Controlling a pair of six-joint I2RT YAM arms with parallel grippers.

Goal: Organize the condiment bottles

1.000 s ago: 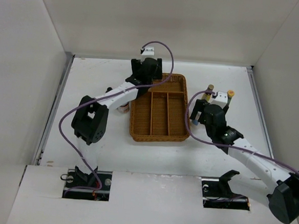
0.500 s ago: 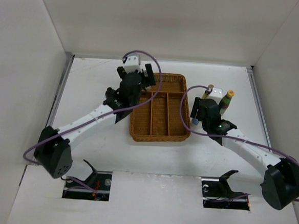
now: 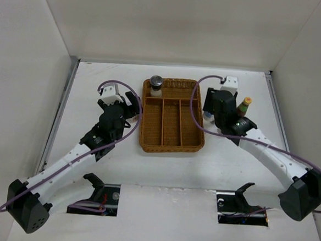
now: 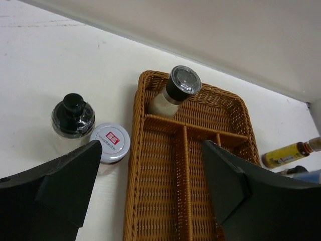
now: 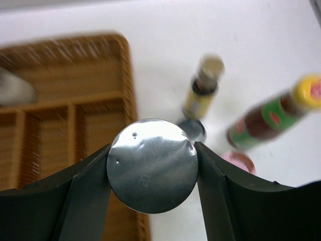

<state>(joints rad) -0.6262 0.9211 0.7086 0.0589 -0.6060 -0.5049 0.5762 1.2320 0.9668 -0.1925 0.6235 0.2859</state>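
The left gripper (image 4: pixel 150 153) was opened wide above the left rim of the wicker tray (image 3: pixel 172 148), and nothing was held between its fingers. Just left of the tray, a red-labelled jar (image 4: pixel 110 142) and a black-capped bottle (image 4: pixel 73 118) were seen side by side on the table (image 3: pixel 98 72). At the right, the right gripper (image 5: pixel 153 150) was closed on a silver-lidded jar (image 5: pixel 150 173). Beyond it, a yellow bottle (image 5: pixel 203 88) and a green-red bottle (image 5: pixel 268 116) were seen. A grey-lidded jar (image 3: pixel 156 84) was placed at the left end of the tray's far compartment.
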